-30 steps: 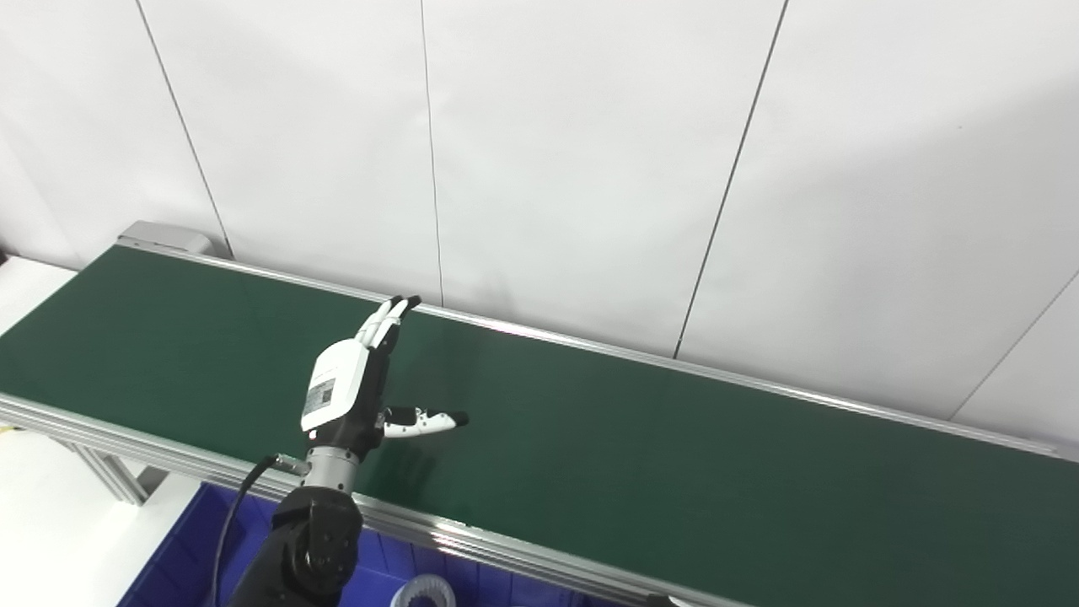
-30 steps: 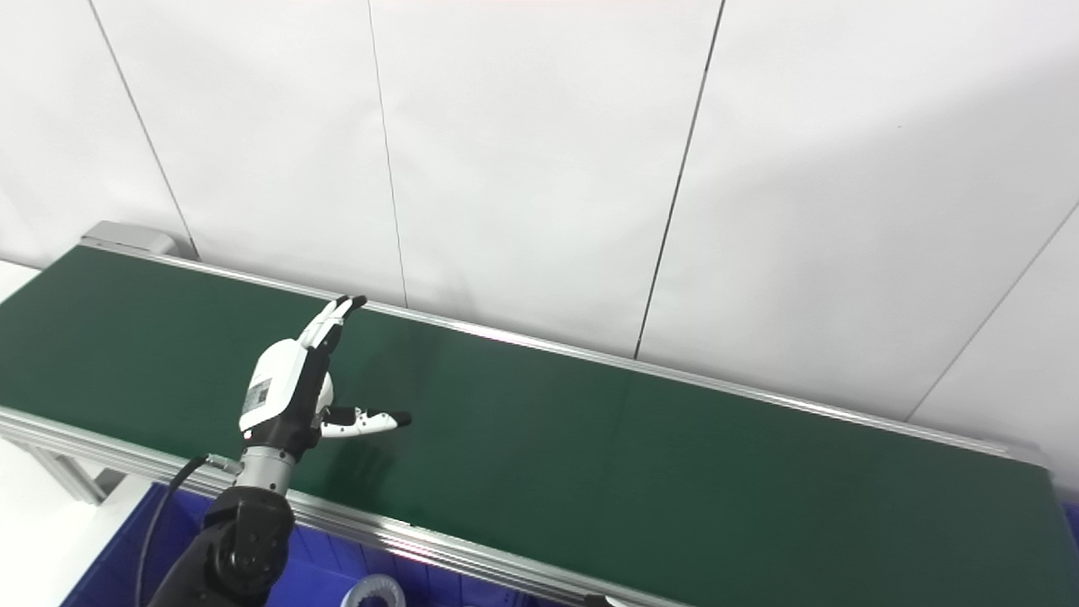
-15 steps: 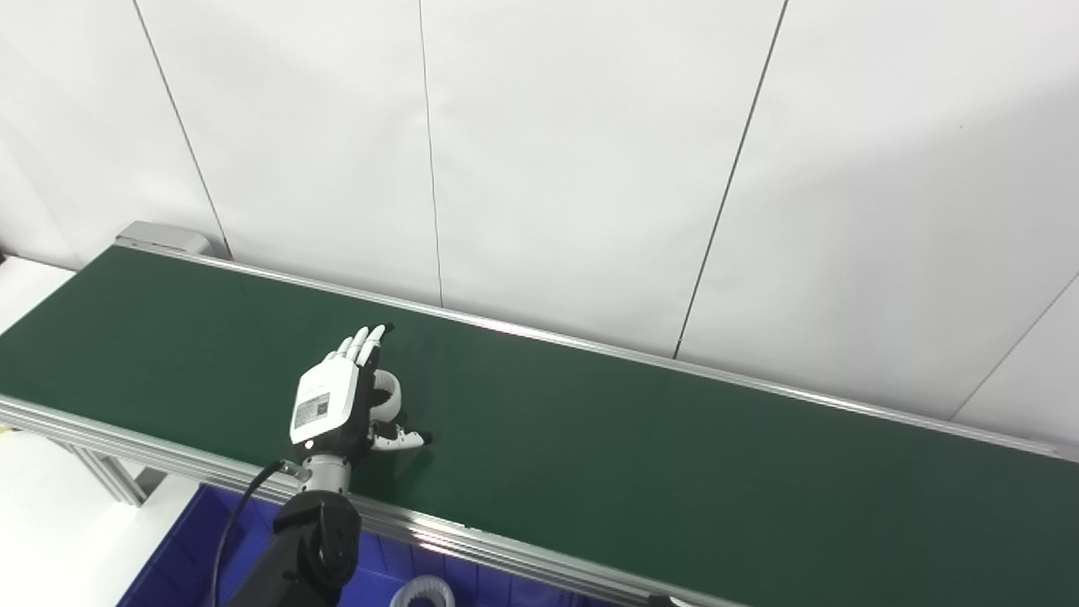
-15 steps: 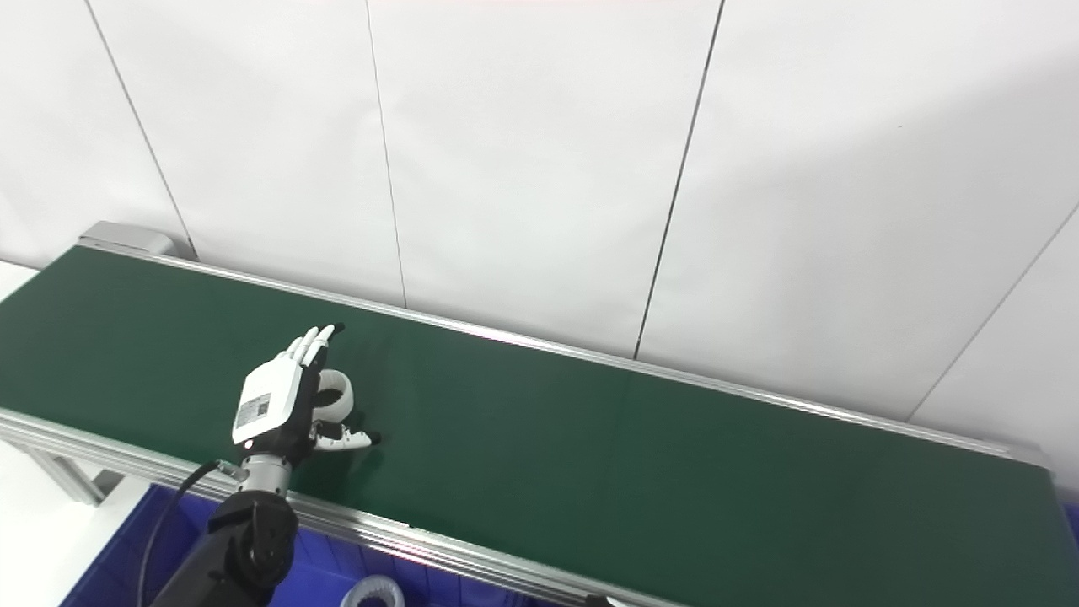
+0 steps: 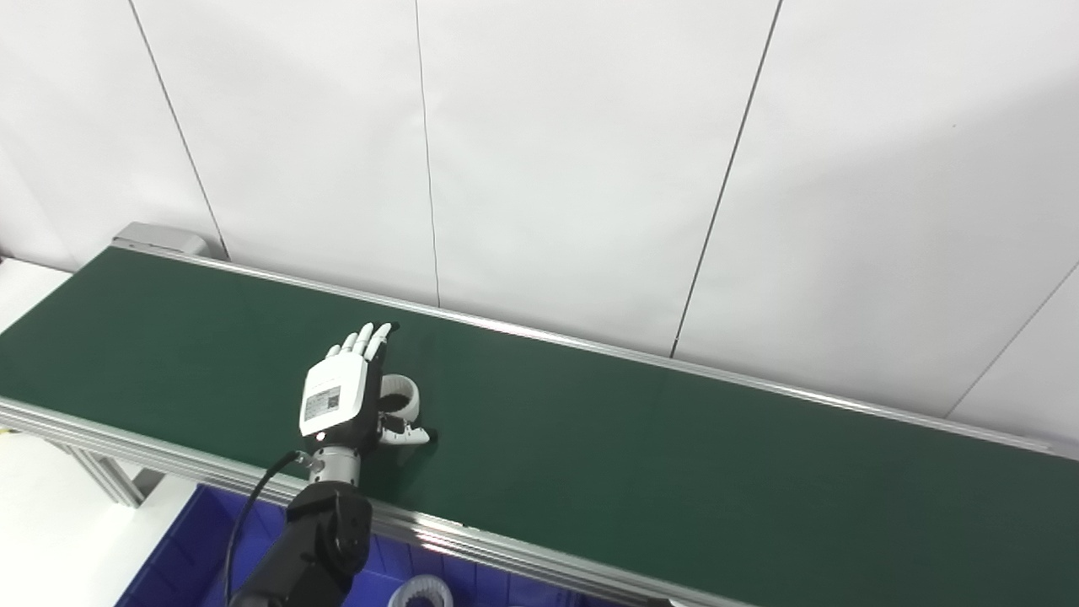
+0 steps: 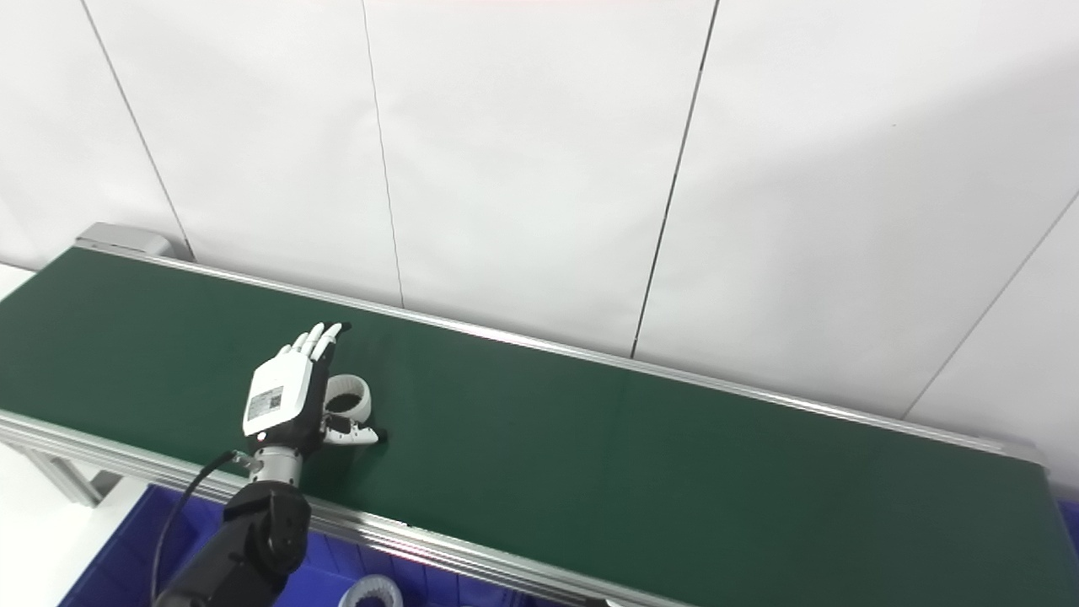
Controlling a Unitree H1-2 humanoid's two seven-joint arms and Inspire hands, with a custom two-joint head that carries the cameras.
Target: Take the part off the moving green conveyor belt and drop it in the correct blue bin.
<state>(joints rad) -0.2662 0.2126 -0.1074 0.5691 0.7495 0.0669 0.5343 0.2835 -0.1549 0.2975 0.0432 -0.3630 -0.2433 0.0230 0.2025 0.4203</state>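
A white ring-shaped part [image 5: 402,393] lies on the green conveyor belt [image 5: 641,447]. My left hand [image 5: 341,398] is low over the belt just left of the ring, open, with the fingers stretched toward the far rail and the thumb reaching under the ring's near side. The ring sits between the fingers and the thumb, and the hand has not closed on it. It also shows in the right eye view [image 6: 349,395]. A blue bin [image 5: 202,561] sits below the belt's near rail with another white ring [image 5: 421,590] in it. My right hand is out of view.
The belt runs from upper left to lower right between two metal rails [image 5: 506,552]. A white panelled wall [image 5: 590,169] stands right behind it. A white table surface [image 5: 50,523] shows at the lower left.
My left hand has dropped a little lower over the belt. The white ring has come from behind the hand and now shows to its right, between fingers and thumb.
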